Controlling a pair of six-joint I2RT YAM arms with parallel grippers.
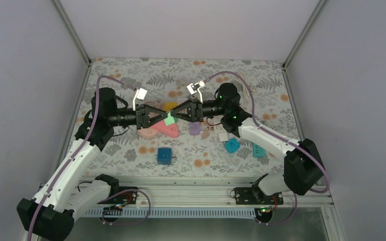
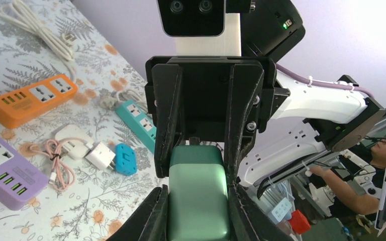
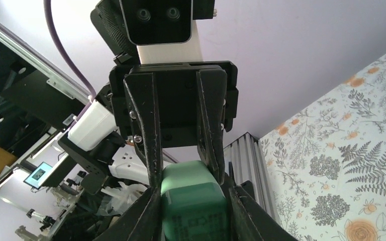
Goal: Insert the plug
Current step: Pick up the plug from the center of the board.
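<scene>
A green plug block (image 1: 169,120) hangs in the air above the middle of the table, between the two grippers that meet tip to tip. My left gripper (image 1: 162,119) comes from the left and is shut on the block's sides; in the left wrist view (image 2: 198,193) the green block (image 2: 198,211) fills the gap between its fingers. My right gripper (image 1: 177,116) comes from the right and is shut on the same block's other end (image 3: 193,201), as the right wrist view (image 3: 193,193) shows. The block's prongs are hidden.
Below lie a pink power strip (image 1: 163,129), a purple strip (image 2: 5,170), an orange strip (image 2: 32,100), a teal strip (image 2: 138,123), a blue cube (image 1: 164,155), a blue adapter (image 2: 125,159), a white charger (image 2: 99,155) and a coiled white cable (image 2: 40,30).
</scene>
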